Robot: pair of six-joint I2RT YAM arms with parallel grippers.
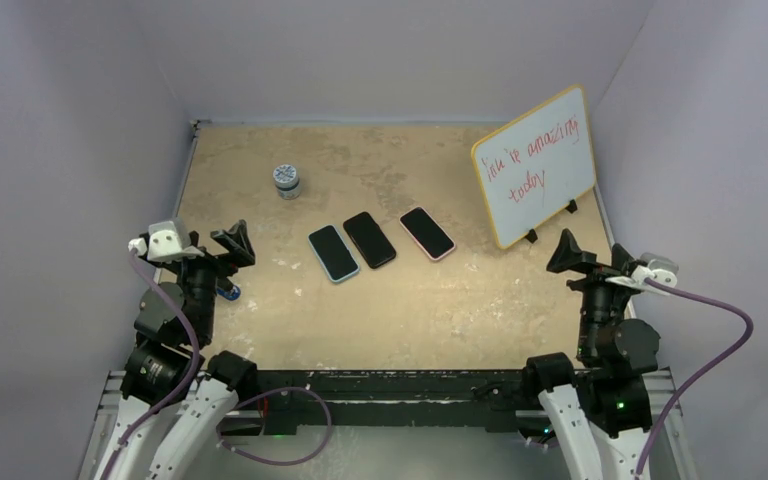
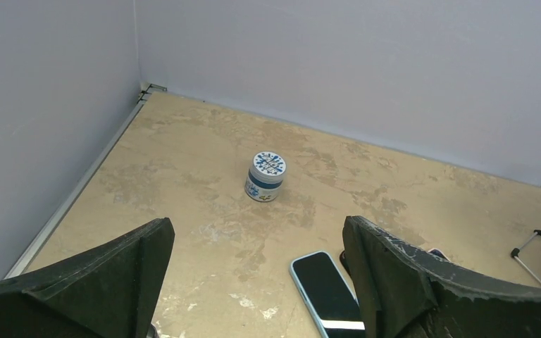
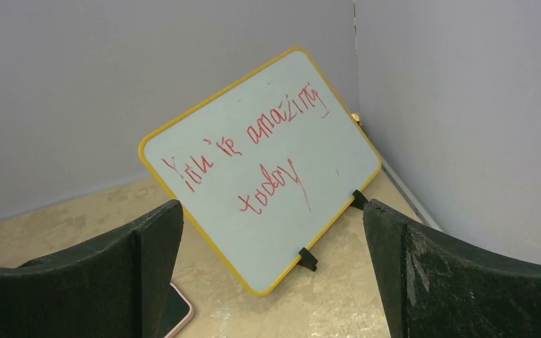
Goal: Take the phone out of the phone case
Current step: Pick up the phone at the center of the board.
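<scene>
Glossy black rounded-rectangle phone (image 1: 333, 252), blue-rimmed

Three phones (image 1: 370, 239) in a row on the table (image 1: 440, 310), jar (image 1: 286, 180) behind-left, whiteboard (image 1: 535, 165) right.

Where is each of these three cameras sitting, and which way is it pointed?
Top external: above and behind, looking down on the table; left arm and right arm show.
Left wrist: on the left arm, facing the jar and blue-cased phone; its fingers show.
Right wrist: on the right arm, facing the whiteboard; its fingers show.
Shared: jar in top and left wrist; whiteboard in top and right wrist.
</scene>
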